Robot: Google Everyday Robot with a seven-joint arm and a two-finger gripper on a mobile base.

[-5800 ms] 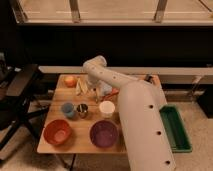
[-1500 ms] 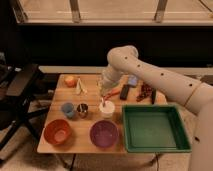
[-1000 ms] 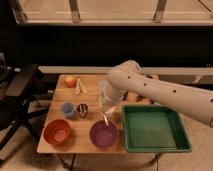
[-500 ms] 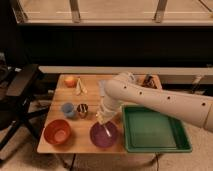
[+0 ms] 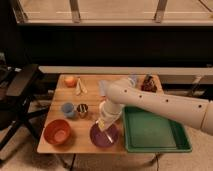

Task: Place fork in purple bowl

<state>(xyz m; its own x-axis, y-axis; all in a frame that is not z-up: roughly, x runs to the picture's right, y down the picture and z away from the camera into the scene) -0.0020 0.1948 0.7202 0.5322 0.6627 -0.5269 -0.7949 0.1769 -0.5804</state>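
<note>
The purple bowl point(image 5: 106, 137) sits at the front of the wooden table point(image 5: 90, 100), right of the orange-red bowl point(image 5: 58, 132). My arm reaches in from the right, bends near the table's middle and points down. My gripper point(image 5: 103, 123) is just above the purple bowl's back left rim. It is shut on the fork point(image 5: 107, 133), a thin grey sliver that slants down from the gripper into the bowl. The fork's tip is low inside the bowl; I cannot tell if it touches the bottom.
A green tray point(image 5: 152, 132) lies right of the purple bowl. A blue cup point(image 5: 68, 109) and a dark cup point(image 5: 82, 109) stand behind the orange bowl. An orange fruit point(image 5: 70, 81) and cream-yellow utensils point(image 5: 80, 86) lie at the back left. A black chair point(image 5: 20, 95) stands left of the table.
My gripper has swung from the back of the table forward to the purple bowl, carrying the fork. It now sits lower over the bowl than half a second ago.
</note>
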